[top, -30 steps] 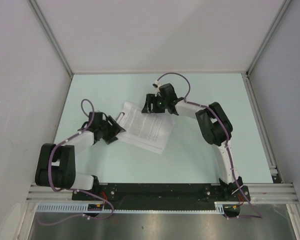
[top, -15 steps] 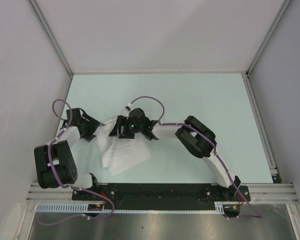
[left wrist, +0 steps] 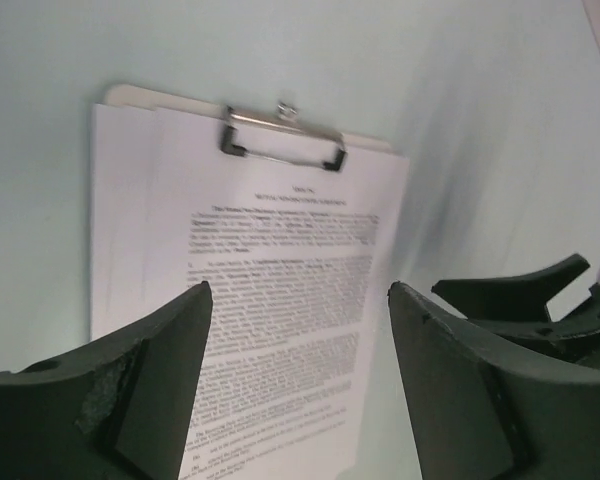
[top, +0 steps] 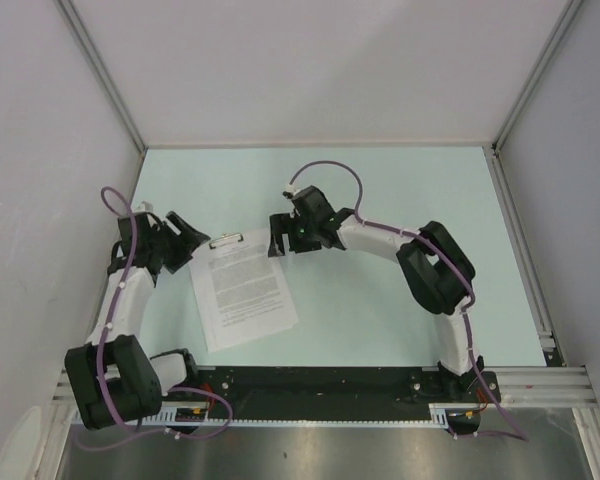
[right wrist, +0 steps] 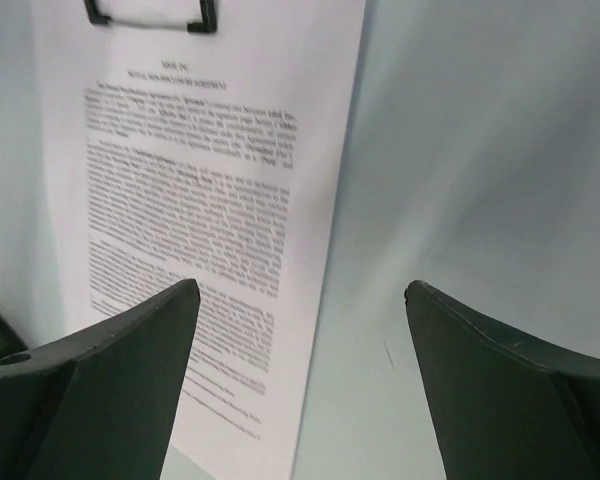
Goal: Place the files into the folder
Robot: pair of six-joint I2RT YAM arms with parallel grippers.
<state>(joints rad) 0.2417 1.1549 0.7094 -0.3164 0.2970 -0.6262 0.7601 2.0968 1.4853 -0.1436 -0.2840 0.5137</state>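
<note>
Files [top: 244, 290] under clip [left wrist: 280, 135] of folder [left wrist: 120, 95] — flat on table [top: 380, 200].
Left end effector [left wrist: 298, 287], right end effector [right wrist: 302, 285] flank clip — jaws spread, empty.

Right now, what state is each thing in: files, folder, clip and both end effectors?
files: flat on the folder, top edge under the clip, sheets slightly offset.
folder: flat on the table, almost covered by the files.
clip: closed down on the files.
left end effector: open, empty, not touching the files.
right end effector: open, empty, not touching the files.
</note>
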